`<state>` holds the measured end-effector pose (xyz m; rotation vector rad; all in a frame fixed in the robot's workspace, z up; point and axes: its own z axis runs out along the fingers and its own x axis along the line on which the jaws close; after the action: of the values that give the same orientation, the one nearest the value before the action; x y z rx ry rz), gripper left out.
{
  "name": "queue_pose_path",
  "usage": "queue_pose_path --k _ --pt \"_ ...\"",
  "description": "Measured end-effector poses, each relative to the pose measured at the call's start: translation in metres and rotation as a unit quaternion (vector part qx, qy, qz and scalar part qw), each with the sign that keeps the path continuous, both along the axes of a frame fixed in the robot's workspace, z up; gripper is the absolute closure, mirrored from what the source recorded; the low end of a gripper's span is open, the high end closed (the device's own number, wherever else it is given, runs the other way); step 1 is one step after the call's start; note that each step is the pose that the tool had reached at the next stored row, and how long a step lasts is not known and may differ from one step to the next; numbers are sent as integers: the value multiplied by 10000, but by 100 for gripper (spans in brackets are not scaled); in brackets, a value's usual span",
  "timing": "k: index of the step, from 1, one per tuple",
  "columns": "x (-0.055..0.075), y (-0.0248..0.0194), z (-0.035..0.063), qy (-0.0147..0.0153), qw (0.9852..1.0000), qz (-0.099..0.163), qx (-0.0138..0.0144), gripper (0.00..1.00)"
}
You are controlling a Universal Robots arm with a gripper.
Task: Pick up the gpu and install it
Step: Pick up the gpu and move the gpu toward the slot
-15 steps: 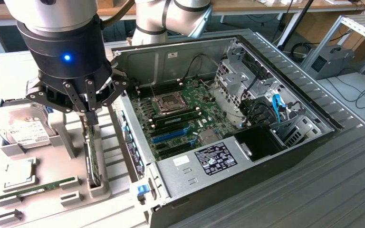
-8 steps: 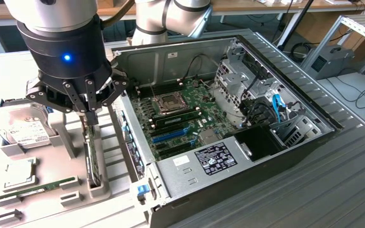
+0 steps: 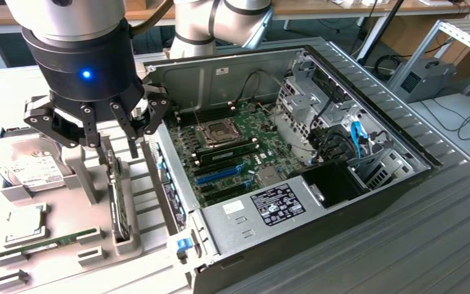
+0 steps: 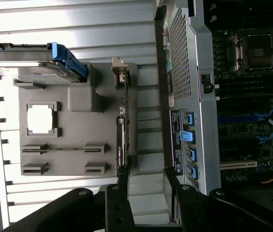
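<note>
One grey holder (image 3: 59, 208) (image 4: 78, 130) is seen nearest on the ridged table (image 3: 431, 245), with a green memory stick (image 3: 51, 243) laid in its front slots. The gpu (image 3: 119, 196) (image 4: 122, 135) is stood on edge in a slot along the holder's side next to the computer case (image 3: 300, 202). Just above the card the gripper (image 3: 117, 144) (image 4: 146, 179) is held with its fingers spread apart, and nothing is gripped. A hard drive (image 3: 27, 165) (image 4: 35, 60) is propped at the holder's far end. To the exterior view's right, the case is laid open, with its motherboard (image 3: 235, 147) exposed.
</note>
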<state>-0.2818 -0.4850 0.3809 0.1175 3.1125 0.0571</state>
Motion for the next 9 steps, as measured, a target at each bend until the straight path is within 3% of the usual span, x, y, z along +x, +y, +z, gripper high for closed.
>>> queue_pose_path --k 9 --pt "-5 0 -8 0 10000 0 0 58"
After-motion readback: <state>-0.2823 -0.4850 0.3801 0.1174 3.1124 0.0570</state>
